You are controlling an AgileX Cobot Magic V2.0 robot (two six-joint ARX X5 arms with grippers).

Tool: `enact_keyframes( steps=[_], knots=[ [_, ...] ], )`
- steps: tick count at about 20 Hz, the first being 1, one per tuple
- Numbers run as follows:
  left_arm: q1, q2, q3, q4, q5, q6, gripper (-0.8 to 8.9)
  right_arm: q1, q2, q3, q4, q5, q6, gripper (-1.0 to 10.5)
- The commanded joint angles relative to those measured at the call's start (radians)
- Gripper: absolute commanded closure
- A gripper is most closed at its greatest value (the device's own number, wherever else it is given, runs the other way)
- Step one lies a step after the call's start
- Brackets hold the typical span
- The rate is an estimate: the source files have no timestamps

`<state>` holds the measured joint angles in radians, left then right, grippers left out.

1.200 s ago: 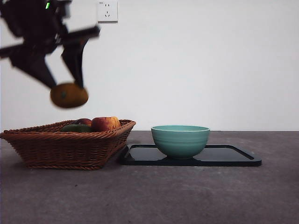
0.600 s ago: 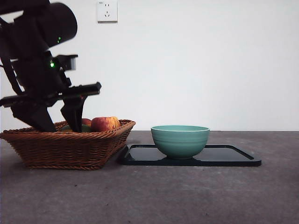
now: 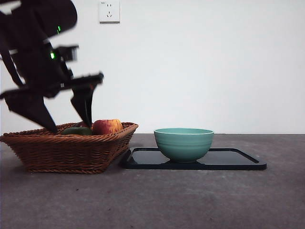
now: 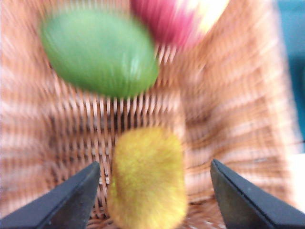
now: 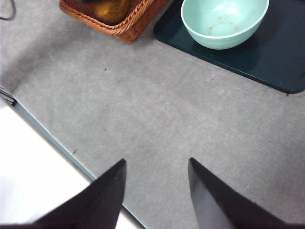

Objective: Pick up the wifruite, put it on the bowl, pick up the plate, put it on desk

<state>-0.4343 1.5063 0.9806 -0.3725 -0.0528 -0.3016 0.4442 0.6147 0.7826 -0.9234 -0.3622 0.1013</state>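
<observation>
You've got open air above the empty round teal-green bowl (image 3: 184, 143). Inside the brown wicker basket (image 3: 71, 150), a green oval fruit (image 4: 100, 52) and red-yellow apple (image 4: 178, 19) crowd the tan fuzzy wifruite (image 4: 148, 179).

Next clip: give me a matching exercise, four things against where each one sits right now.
Things:
1. wifruite
2. bowl
3. left gripper
4. right gripper

Places:
A. on the black tray
B. open, above bare desk
C. in the basket, between open jaws
D. open, low over the basket

Pairs: 1-C, 2-A, 3-D, 4-B
</observation>
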Motion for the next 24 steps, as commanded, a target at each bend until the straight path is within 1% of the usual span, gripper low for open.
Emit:
enact_keyframes(
  steps=[1, 3, 6, 9, 11, 15, 19, 21, 24],
  knots=[
    [-0.006, -0.053, 0.024, -0.029, 0.011, 0.014, 4.38, 0.005, 0.004, 0.003, 0.011, 0.004, -0.004, 7.4],
    [-0.006, -0.121, 0.024, -0.055, 0.08, 0.029, 4.38, 0.005, 0.004, 0.003, 0.011, 0.005, -0.004, 7.4],
    [-0.013, -0.23, 0.024, -0.105, 0.226, 0.058, 4.39, 0.005, 0.004, 0.003, 0.011, 0.03, -0.004, 7.4],
    [-0.013, -0.326, 0.024, -0.166, 0.351, 0.082, 4.39, 0.005, 0.004, 0.003, 0.011, 0.03, -0.004, 7.4],
    [-0.013, -0.389, 0.024, -0.216, 0.433, 0.113, 4.39, 0.005, 0.004, 0.003, 0.011, 0.03, -0.004, 7.4],
    [-0.013, -0.491, 0.024, -0.312, 0.513, 0.175, 4.42, 0.005, 0.004, 0.003, 0.011, 0.03, -0.004, 7.4],
    [-0.013, -0.546, 0.024, -0.426, 0.572, 0.284, 4.42, 0.005, 0.004, 0.003, 0.011, 0.03, -0.004, 7.4],
    [-0.013, -0.549, 0.024, -0.462, 0.574, 0.302, 4.42, 0.005, 0.004, 0.003, 0.011, 0.03, -0.004, 7.4],
    [-0.013, -0.549, 0.024, -0.472, 0.574, 0.309, 4.42, 0.005, 0.004, 0.003, 0.011, 0.03, -0.004, 7.4]
  ],
)
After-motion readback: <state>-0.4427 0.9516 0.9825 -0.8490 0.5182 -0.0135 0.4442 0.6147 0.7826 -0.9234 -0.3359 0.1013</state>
